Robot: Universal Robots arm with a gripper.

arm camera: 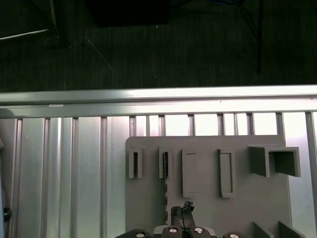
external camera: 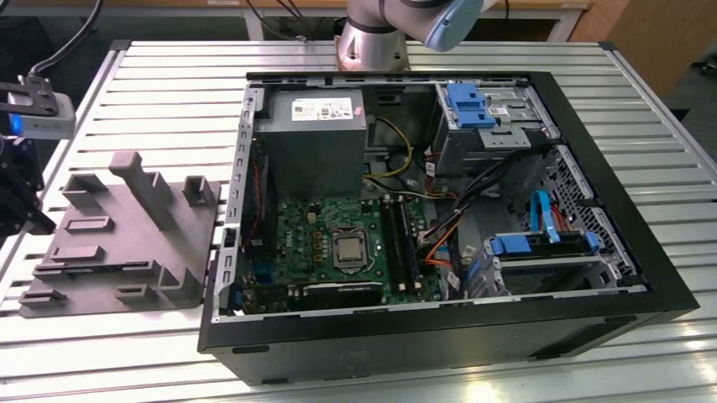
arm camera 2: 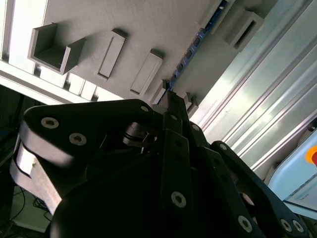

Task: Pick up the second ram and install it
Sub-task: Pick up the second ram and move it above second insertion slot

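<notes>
The memory stick (arm camera: 165,191) stands on edge in a slot of the grey holder (arm camera: 213,213), which lies on the slatted table (external camera: 168,67); it has not yet been lifted. The robot's claw (arm camera: 183,214) hangs over the holder just beside the stick, apparently pressed together and gripping nothing. The open computer case (external camera: 448,336) sits beside the holder. Both pick-up and fitting remain to be done.

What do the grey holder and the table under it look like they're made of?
Holder: probably plastic, matte finish; even dull grey with no glare. Table: likely aluminium, bare metal finish; silvery ribbed slats with bright reflections.
</notes>
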